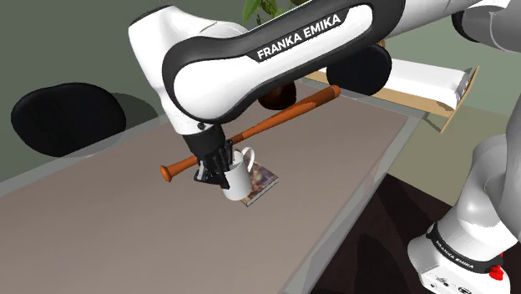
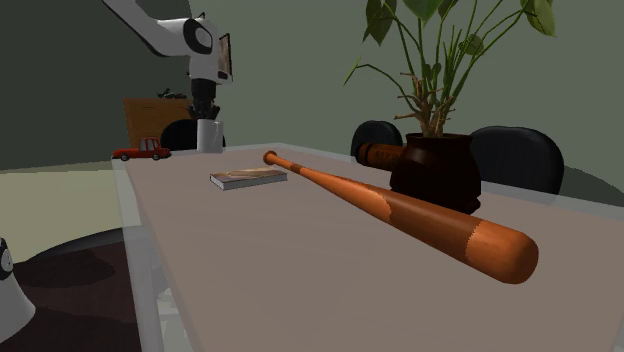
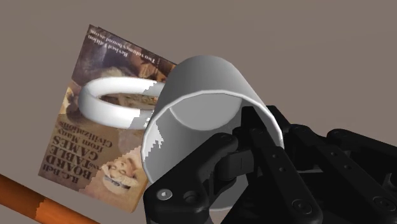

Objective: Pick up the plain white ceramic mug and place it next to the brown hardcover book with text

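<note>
Shoulder view: grips the white mug (image 1: 240, 174) in the hand (image 1: 215, 173), lifted over the book (image 1: 262, 184) on the bench (image 1: 125, 234), beside the bat (image 1: 275, 121). Second exterior view: hangs above the bench, near the book. Wrist view: closed on the mug's rim, handle over the book's cover.

arm (image 1: 309, 40): "FRANKA EMIKA", white on its black band; book (image 3: 71, 137) cover: "BOARD and TABLE GAMES from Many Civilizations", reading upside down
</note>
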### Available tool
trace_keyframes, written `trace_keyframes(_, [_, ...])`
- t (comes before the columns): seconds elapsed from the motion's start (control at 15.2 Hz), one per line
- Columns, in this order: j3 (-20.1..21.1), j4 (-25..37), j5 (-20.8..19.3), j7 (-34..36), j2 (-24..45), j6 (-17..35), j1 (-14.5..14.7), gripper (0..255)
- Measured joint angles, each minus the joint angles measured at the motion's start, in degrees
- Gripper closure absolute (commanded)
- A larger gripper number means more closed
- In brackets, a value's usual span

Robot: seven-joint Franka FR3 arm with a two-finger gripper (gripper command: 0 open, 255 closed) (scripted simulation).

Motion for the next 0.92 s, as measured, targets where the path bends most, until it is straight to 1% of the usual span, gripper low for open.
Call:
trace_keyframes(0.2, [-0.1, -2.1, -0.1, -0.1, 0.1, 2.2, -0.2, 255])
trace_keyframes(0.92, [-0.1, -6.0, -1.0, 0.6, 2.9, 9.3, 0.3, 255])
